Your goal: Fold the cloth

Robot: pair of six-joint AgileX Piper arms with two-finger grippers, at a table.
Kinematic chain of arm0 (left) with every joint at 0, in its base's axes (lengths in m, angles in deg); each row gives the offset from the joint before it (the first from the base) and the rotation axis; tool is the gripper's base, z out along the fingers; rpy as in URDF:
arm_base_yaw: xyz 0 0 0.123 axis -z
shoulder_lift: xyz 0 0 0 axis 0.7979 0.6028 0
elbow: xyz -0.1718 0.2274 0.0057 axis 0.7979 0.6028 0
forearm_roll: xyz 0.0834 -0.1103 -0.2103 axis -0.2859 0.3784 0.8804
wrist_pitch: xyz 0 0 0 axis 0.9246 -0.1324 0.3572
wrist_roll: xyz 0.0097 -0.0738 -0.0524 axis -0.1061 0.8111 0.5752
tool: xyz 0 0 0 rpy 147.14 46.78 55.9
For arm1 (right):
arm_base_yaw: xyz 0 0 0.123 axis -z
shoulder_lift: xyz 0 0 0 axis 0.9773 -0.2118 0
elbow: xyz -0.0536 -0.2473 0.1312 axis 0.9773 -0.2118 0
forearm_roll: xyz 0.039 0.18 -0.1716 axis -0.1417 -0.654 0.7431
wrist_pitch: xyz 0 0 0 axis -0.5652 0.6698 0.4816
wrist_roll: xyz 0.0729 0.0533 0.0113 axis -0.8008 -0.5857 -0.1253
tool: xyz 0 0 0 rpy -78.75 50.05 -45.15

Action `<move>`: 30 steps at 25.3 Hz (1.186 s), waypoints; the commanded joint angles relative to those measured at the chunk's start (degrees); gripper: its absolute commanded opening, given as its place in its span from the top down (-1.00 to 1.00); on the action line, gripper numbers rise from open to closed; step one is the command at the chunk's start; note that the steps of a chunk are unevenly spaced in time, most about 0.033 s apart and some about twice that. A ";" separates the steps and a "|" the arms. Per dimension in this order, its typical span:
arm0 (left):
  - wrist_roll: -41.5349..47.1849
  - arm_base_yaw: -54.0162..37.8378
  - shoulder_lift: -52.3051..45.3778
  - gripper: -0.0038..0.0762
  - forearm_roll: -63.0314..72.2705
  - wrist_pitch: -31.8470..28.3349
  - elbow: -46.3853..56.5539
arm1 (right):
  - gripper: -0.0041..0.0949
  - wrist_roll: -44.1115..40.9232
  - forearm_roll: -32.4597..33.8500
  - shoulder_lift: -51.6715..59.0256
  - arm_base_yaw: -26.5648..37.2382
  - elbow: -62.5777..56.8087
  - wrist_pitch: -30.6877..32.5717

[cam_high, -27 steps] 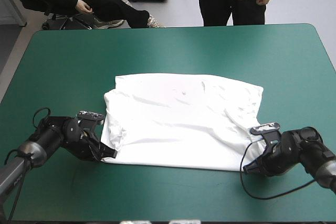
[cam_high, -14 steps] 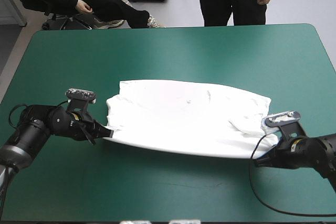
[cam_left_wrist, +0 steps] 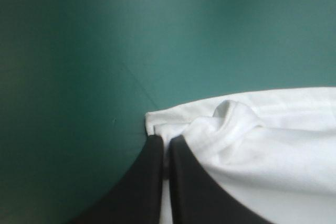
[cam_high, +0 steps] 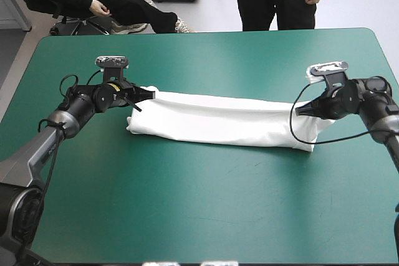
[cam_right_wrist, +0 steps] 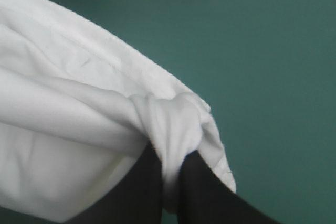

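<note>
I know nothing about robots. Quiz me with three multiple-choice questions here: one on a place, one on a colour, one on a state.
1. Where does the T-shirt lie? A. Across the middle of the table. B. Over the near edge. C. At a far corner.
2. What colour is the cover? A. Red. B. Grey. C. Teal-green.
3. How do the two pairs of jaws stand? A. Both open. B. Both shut on the T-shirt. C. One open.
Answers: 1 A, a long band mid-table in the high view; 2 C, in every view; 3 B, each wrist view shows white cloth pinched.
</note>
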 commanded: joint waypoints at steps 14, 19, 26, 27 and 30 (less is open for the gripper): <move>0.20 0.10 1.26 -0.19 0.54 -4.91 -6.56 | -0.31 0.91 -1.55 -3.93 2.65 10.64 -1.16; -2.40 0.96 1.26 -0.39 3.52 0.56 -11.10 | -0.31 0.77 -1.66 0.67 4.63 11.14 2.56; -27.13 10.85 3.26 -0.39 24.90 8.13 -11.46 | -0.31 1.14 -1.96 5.35 5.70 4.62 4.99; -29.21 12.41 4.40 -0.39 27.63 7.91 -11.46 | -0.31 1.14 -2.22 5.35 6.54 2.74 3.88; -31.95 14.32 6.43 -0.39 32.01 7.80 -11.46 | -0.31 1.65 -3.91 5.35 7.56 0.41 1.63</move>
